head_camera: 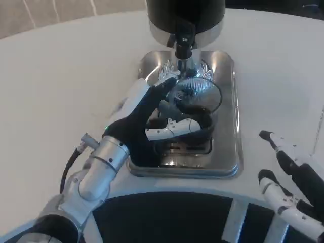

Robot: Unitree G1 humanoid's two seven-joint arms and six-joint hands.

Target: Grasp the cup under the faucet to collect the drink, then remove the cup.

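Spill risk here: the left hand (152, 119) wraps the clear ribbed glass cup (195, 109), which looks tilted and holds dark drink; any jerk could slop it. It sits over the steel drip tray's (225, 152) middle, below the black faucet (183, 43). Right hand (291, 177) waits, fingers spread.

White table (61, 86) across most of the view, smooth and matte, softly and evenly lit. Curved near edge low down, a dark gap (167, 217) below it crossed by pale struts (234, 223). Top left, beyond the far rim, a beige wall or floor (45, 11) with thin pale lines. Top right corner dark (283, 6), too dim to make out. A faint pale streak at the right edge.
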